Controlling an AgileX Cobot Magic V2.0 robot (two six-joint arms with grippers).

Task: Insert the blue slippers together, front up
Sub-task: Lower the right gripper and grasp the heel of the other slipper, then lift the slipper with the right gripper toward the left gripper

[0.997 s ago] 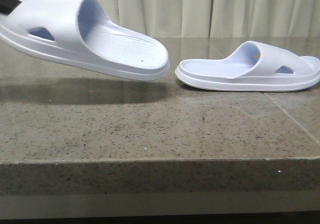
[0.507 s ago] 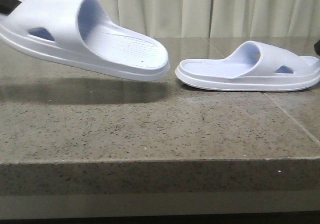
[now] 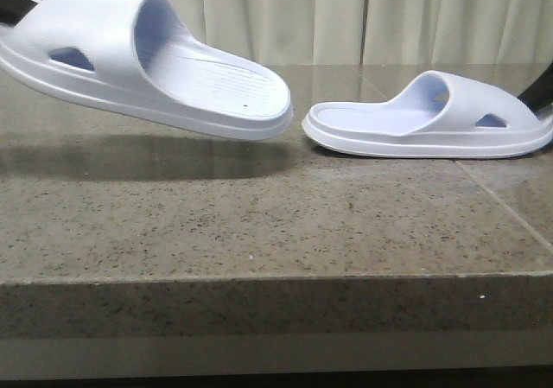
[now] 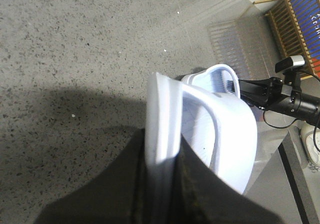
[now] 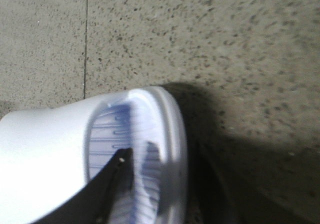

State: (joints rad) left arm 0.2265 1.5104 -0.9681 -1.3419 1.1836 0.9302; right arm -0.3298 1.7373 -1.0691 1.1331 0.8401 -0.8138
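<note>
Spanning the lower frame of the front view, the stone table (image 3: pixel 259 224) carries one of the blue slippers, the right slipper (image 3: pixel 432 116), flat at centre right. The left slipper (image 3: pixel 147 55) hangs clear of the table at upper left, heel low toward centre, probably tilted so it can nest into its mate. The left gripper (image 4: pixel 160 184) is clamped on that slipper's sole edge. The right gripper (image 5: pixel 150 184) straddles the resting slipper's rim, apparently poised for a grasp; its closure cannot be determined.

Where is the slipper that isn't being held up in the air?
In the front view, the second slipper lies flat on the stone table at the right, its near end just beside the tip of the lifted slipper.
</note>
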